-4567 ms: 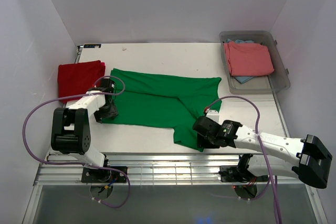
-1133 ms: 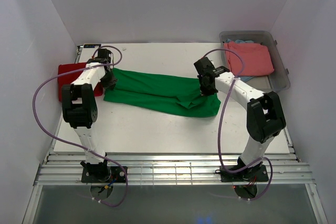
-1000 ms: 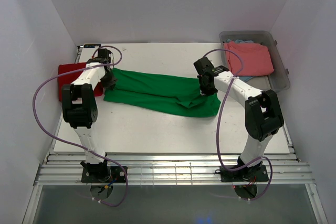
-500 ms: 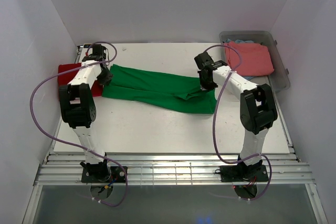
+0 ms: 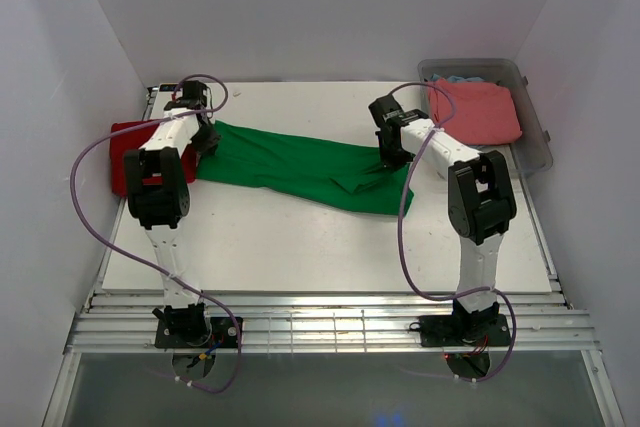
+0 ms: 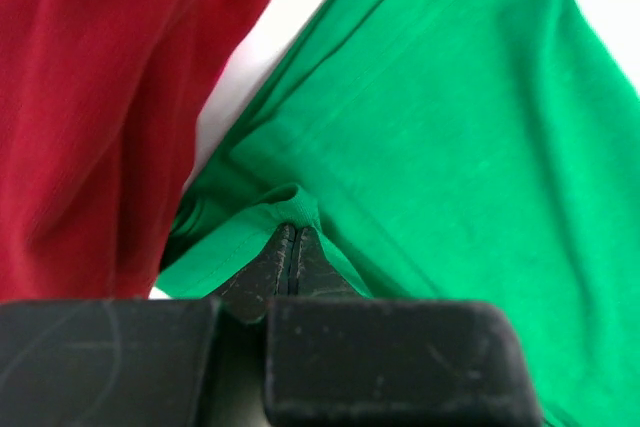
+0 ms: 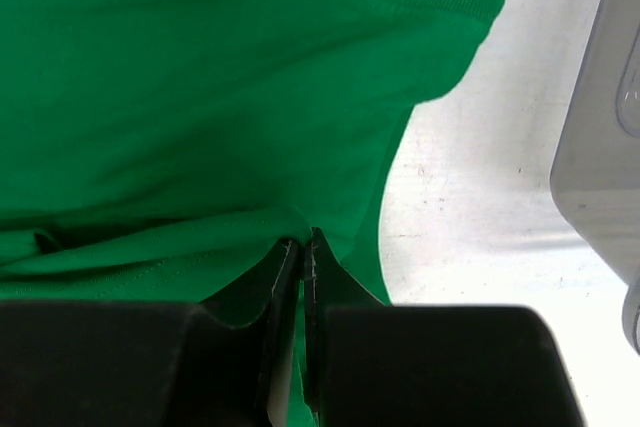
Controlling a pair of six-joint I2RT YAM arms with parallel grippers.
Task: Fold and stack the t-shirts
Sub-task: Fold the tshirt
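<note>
The green t-shirt (image 5: pixel 300 165) lies folded into a long band across the middle of the table. My left gripper (image 5: pixel 203 137) is shut on its left hem (image 6: pixel 290 209), next to the folded red t-shirt (image 5: pixel 135 147), which shows as red cloth (image 6: pixel 100 97) in the left wrist view. At the band's right end, my right gripper (image 5: pixel 393 155) is shut on a pinch of green cloth (image 7: pixel 300 227). A salmon-pink t-shirt (image 5: pixel 475 110) lies folded in the clear bin (image 5: pixel 535 152), with a light blue one (image 5: pixel 462 78) showing beneath it.
The bin stands at the table's back right corner, its grey wall (image 7: pixel 600 147) close to the right gripper. White side walls close in the table. Bare tabletop (image 5: pixel 300 247) lies in front of the green band.
Both grippers have carried the green shirt's near edge away from the arm bases, over the rest of the shirt, folding it into a narrower band. They closed on the cloth first.
</note>
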